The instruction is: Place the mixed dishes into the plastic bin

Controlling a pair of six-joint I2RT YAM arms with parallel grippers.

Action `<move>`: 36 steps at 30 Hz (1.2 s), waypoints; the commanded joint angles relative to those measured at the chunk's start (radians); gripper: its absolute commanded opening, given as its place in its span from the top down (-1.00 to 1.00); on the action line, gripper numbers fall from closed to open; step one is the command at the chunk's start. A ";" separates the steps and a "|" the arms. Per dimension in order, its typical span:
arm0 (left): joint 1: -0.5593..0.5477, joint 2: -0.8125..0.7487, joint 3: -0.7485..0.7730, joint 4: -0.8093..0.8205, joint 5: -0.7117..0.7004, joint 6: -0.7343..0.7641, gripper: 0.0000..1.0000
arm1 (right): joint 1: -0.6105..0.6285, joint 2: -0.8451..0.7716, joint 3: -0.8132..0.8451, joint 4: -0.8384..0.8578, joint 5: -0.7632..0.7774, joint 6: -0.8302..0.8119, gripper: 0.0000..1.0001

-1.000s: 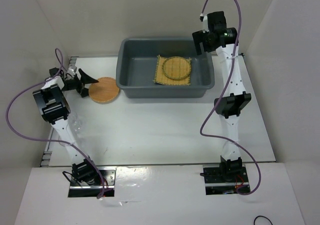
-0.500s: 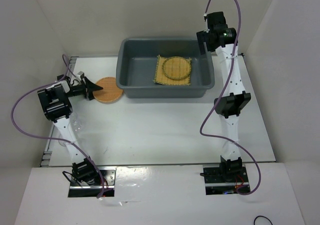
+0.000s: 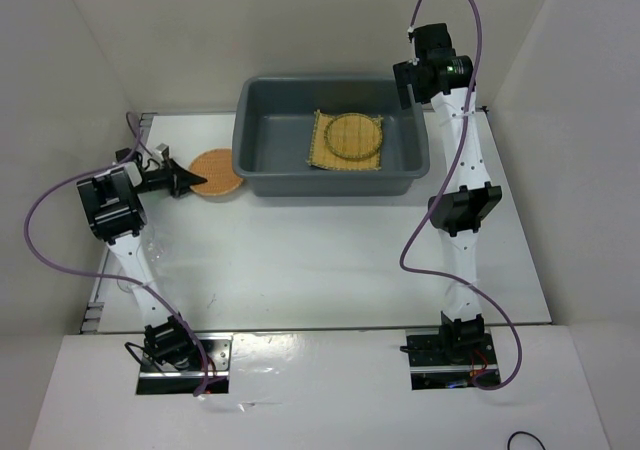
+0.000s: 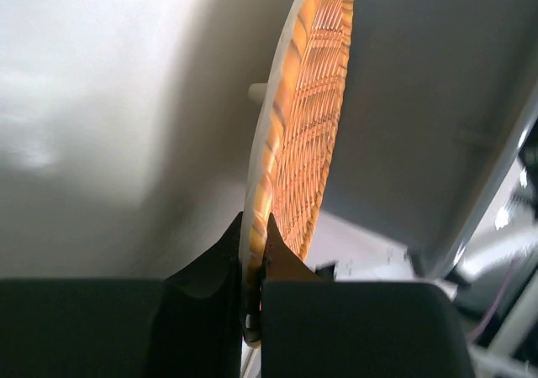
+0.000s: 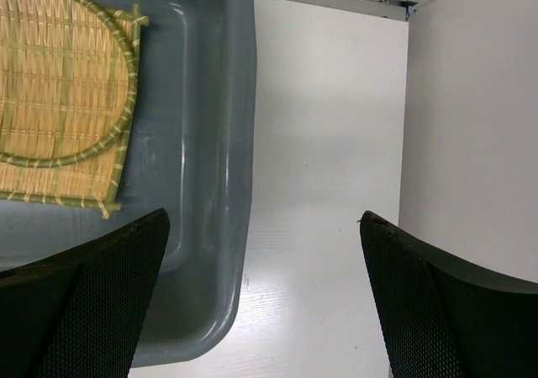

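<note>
Top external, looking down on the table (image 3: 330, 260): catches the left gripper (image 3: 190, 179) at far left, jaws pinching the left rim of the orange-brown tray (image 3: 218, 173). Puts that tray outside the plastic bin (image 3: 245, 155), just beside its left wall, toward the near corner. Cannot tell from above whether touching that wall, or whether raised off the tabletop. Finds the bin at the far middle of the table, holding the square woven mat (image 3: 320, 160) flat on its floor toward the right, with the yellow tray (image 3: 355, 133) lying on top of the mat. Places the right gripper (image 3: 408, 82) high over the bin's far right corner.

Left wrist: looks edge-on along the orange-brown tray (image 4: 307, 126), rim squeezed between two black fingers (image 4: 210, 277), grey bin wall (image 4: 420, 101) close on the right.

Right wrist: looks straight down past fingers (image 5: 84, 311) spread wide and holding nothing, onto the bin's right wall (image 5: 223, 143), part of the yellow tray (image 5: 50, 76) on the mat (image 5: 50, 183), and bare white table (image 5: 328, 143) to the right.
</note>
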 commanded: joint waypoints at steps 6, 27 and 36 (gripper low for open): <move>0.044 -0.198 0.330 0.042 -0.345 -0.309 1.00 | 0.012 -0.078 0.018 0.043 -0.004 0.021 -0.97; -0.446 0.248 1.384 0.113 -0.342 -0.696 1.00 | 0.012 -0.204 0.055 0.043 -0.033 0.030 -0.97; -0.621 0.409 1.384 0.220 -0.437 -0.806 1.00 | 0.012 -0.244 0.036 0.043 -0.002 0.021 -0.97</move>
